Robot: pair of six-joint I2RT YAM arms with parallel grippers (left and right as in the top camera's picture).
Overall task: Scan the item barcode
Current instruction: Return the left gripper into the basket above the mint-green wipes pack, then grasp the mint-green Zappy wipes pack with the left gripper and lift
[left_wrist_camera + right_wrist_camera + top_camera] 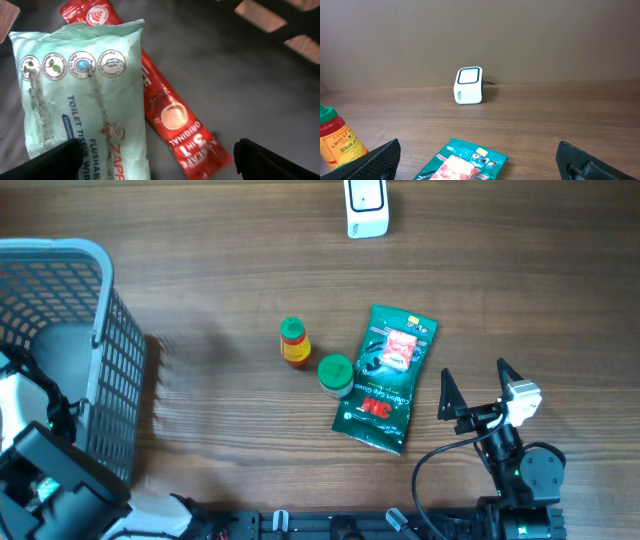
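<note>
- Wooden table [200,270] all round, with a grey basket [110,340] at its left end and a small white scanner [366,208] at the far edge.
- Right gripper [474,372] hovers well above the table with its jaws spread wide and nothing between them.
- Just ahead of it and a little to its left lies the green pack [387,377], flat and face up. This looks like the nearest item to scan.
- Beyond the pack's left edge stand a green-lidded jar [335,373] and a red sauce bottle [293,343], close together.
- The scanner is well ahead of the right gripper, with bare wood between.
- Left gripper [160,165] is down inside the basket, its jaws also wide and empty.
- Directly beneath it lie a pale wipes pack [85,100] and a red coffee sachet [175,120], the pack overlapping the sachet.
- My guess is that we are between items, since nothing is held. The next move calls for closing on a pack edge, lifting it, and turning its barcode towards the scanner window.
- No barcode shows on the green pack's upper face, so it may need flipping.
- Only the left wrist view shows the basket's contents; overhead, the arm hides them.
- The right wrist and overhead views both show the scanner's dark window, which looks angled back towards the right gripper.
</note>
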